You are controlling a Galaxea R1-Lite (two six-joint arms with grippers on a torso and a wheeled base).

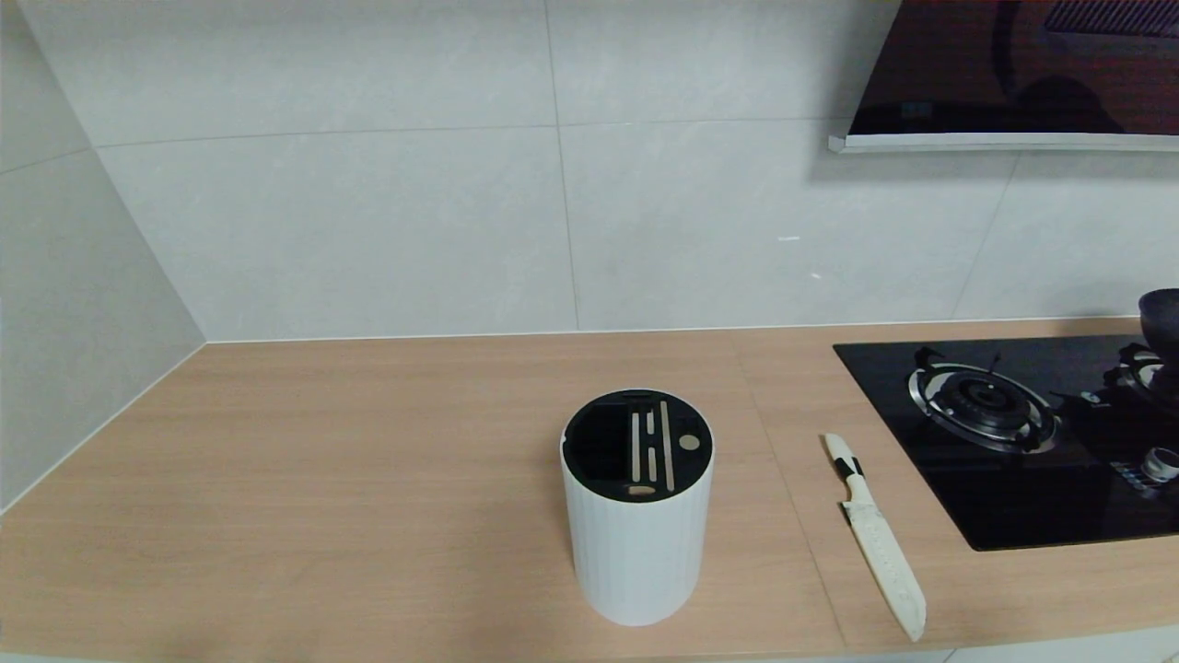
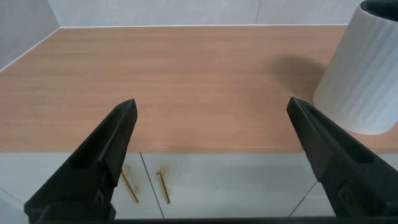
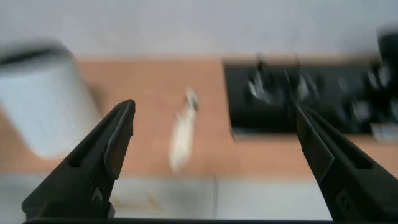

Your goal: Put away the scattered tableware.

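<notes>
One white knife (image 1: 873,534) lies flat beside the ribbed white holder (image 1: 636,516).

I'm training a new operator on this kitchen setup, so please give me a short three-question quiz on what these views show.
1. True or false: the white-handled knife with a pale blade lies flat on the wooden countertop, between the white ribbed cylindrical holder with a black slotted top and the black glass gas hob.
2. The knife's handle points toward: A the grey tiled wall; B the counter's front edge; C the holder.
3. Fill in: the left claw and the right claw are both ____ and hold nothing.
Key: 1 true; 2 A; 3 open.
</notes>
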